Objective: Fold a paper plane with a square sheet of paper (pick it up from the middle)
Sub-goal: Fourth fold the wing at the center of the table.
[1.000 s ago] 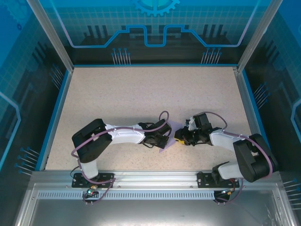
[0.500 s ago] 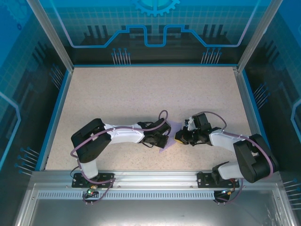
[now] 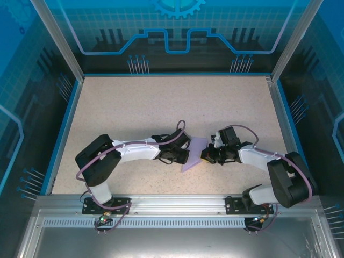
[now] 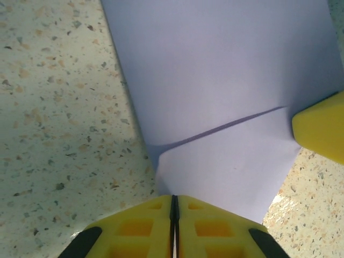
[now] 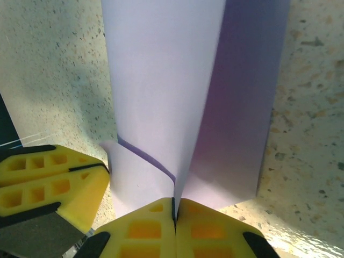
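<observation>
The worktop (image 3: 161, 107) is speckled beige. A folded lilac sheet of paper (image 3: 194, 153) is near its front edge, midway across.

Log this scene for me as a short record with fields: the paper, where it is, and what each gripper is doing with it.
paper: pale lilac, partly folded, one crease visible
location: over the near middle of the speckled table
left gripper: shut on the paper, at its left side
right gripper: shut on the paper, at its right side
</observation>
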`<action>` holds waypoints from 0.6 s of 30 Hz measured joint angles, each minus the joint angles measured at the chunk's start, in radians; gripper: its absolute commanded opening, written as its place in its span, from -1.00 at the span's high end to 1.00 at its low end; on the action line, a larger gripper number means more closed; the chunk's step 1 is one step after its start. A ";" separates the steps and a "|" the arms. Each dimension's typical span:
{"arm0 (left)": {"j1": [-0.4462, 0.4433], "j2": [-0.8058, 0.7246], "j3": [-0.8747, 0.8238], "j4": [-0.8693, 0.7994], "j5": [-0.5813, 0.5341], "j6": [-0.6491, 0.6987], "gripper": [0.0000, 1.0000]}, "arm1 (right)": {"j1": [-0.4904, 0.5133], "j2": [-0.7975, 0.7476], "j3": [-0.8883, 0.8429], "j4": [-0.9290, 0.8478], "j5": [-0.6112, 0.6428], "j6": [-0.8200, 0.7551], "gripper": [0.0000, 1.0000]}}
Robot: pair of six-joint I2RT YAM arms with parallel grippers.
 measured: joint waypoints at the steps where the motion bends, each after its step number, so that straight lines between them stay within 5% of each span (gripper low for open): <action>1: 0.001 0.000 -0.001 0.002 0.001 0.000 0.80 | 0.000 0.002 0.000 -0.003 0.001 -0.003 0.91; 18: 0.006 0.042 -0.002 0.029 0.045 0.000 0.85 | 0.002 0.016 0.000 -0.015 0.010 -0.015 0.87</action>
